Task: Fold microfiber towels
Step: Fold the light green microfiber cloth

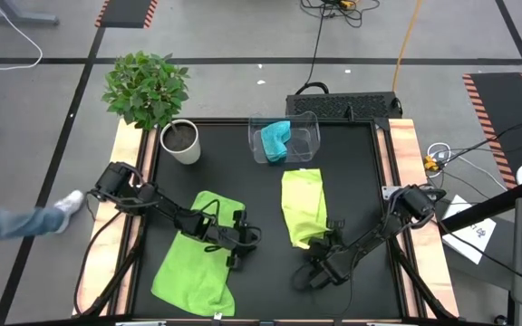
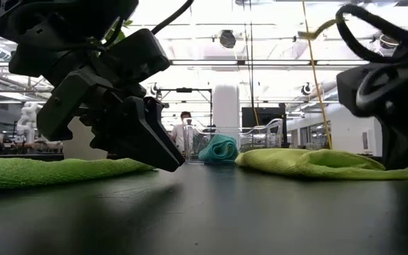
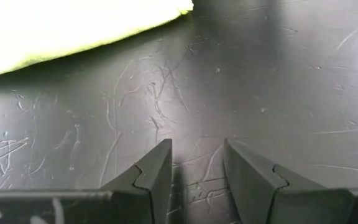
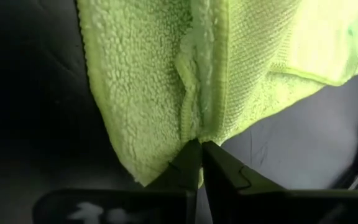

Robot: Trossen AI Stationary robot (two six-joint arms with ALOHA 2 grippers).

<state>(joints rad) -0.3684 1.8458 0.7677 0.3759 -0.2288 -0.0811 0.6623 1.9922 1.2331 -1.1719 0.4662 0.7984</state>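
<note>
Pinching the near edge of the folded lime-green towel (image 1: 303,206), right end effector (image 4: 199,149) clamped; towel's length runs away toward the bin. Left end effector (image 3: 197,180) apart, empty, beside the other lime-green towel (image 1: 198,255).

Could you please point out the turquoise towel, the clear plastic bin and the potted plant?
turquoise towel (image 1: 275,140), high view, middle of the bunched cloth.
clear plastic bin (image 1: 310,138), high view, bare floor near its right wall.
potted plant (image 1: 182,143), high view, side of the white pot.
</note>
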